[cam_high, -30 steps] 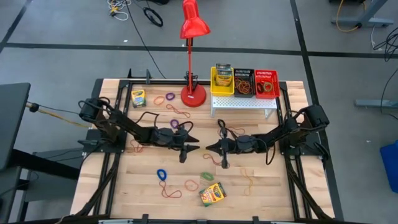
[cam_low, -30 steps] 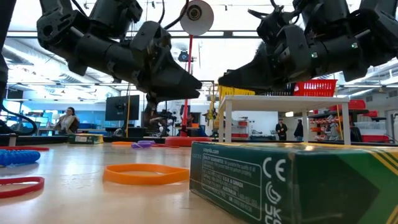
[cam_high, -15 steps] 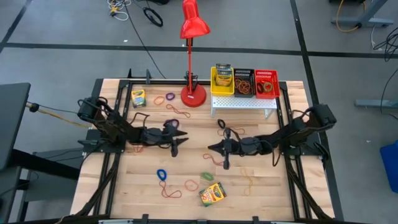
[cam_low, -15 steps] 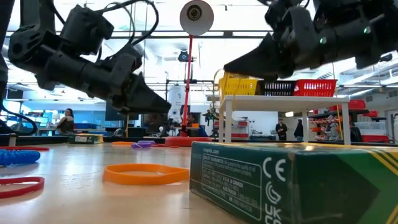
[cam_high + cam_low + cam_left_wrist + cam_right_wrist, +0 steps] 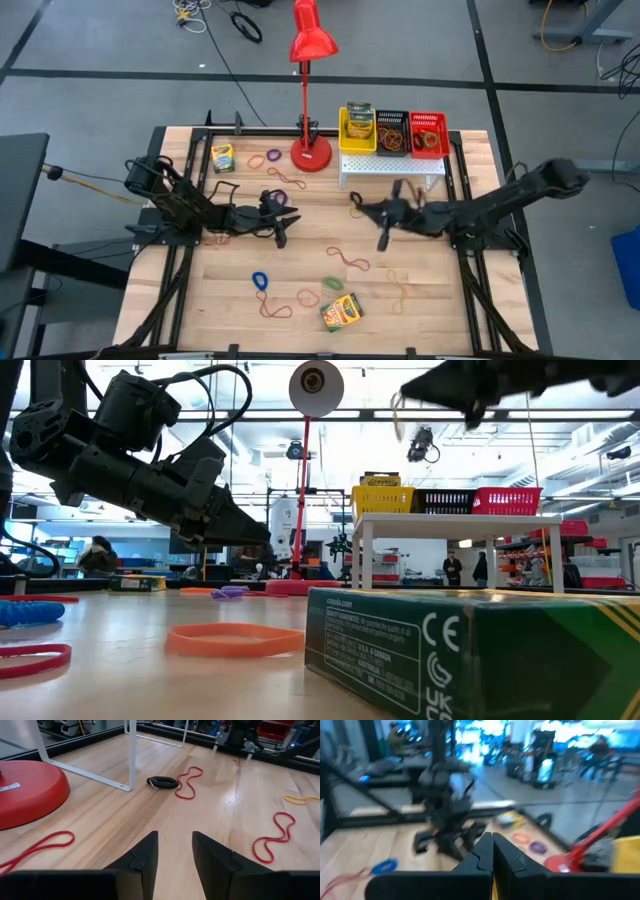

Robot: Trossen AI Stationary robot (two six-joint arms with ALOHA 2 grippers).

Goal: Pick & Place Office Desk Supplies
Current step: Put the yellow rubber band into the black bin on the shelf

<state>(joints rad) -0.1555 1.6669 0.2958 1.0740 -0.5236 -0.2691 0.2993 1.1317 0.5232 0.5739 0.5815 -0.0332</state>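
The wooden slat table point(image 5: 430, 290) carries a red desk lamp point(image 5: 311, 153) at its far edge and, beside it, a white perforated stand point(image 5: 392, 166) topped by a yellow bin point(image 5: 357, 130), a black bin point(image 5: 391, 133) and a red bin point(image 5: 429, 134). One crayon box point(image 5: 222, 157) lies near the far left corner and another crayon box point(image 5: 342, 312) near the front edge, the latter filling the low view's foreground beside an orange rubber band point(image 5: 234, 639). Loose loops are scattered about: a blue rubber band point(image 5: 260, 281), a purple rubber band point(image 5: 274, 156) and a red rubber band point(image 5: 348, 260) among them. The left gripper point(image 5: 281, 213) hangs low over the left-centre boards, fingers parted and holding nothing. The right gripper point(image 5: 385, 214) is raised near the stand's front, fingers pressed together; a thin band seems to dangle from it in the low view. Beyond the table lie a grey floor with cables and a bright workshop where distant people stand.
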